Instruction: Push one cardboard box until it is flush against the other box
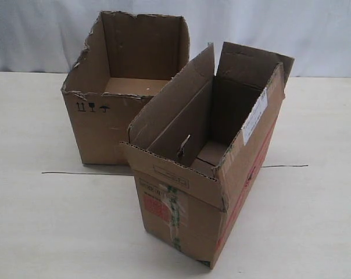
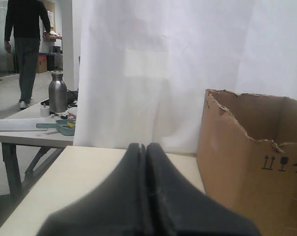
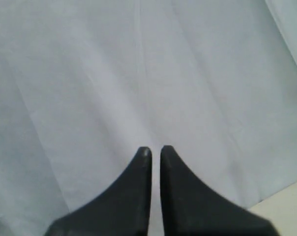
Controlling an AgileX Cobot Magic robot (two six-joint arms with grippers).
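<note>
The cardboard box (image 1: 222, 168), narrow and tall with open flaps, red print and green-striped tape, stands at the front right of the table in the exterior view. It sits at an angle to the other box (image 1: 100, 128), the wider carton with a torn rim behind it on the left. Their near corners overlap in this view, so contact cannot be judged. Neither gripper shows in the exterior view. My left gripper (image 2: 146, 146) is shut and empty, with the other box (image 2: 247, 167) beside it. My right gripper (image 3: 155, 149) faces the white curtain, fingers nearly together with only a thin slit and nothing between.
A thin black line (image 1: 82, 172) runs across the pale table (image 1: 42, 221). A white curtain (image 1: 36, 35) hangs behind. In the left wrist view, a side table (image 2: 25, 132) carries a steel bottle (image 2: 57, 93), and a person (image 2: 26, 44) walks beyond.
</note>
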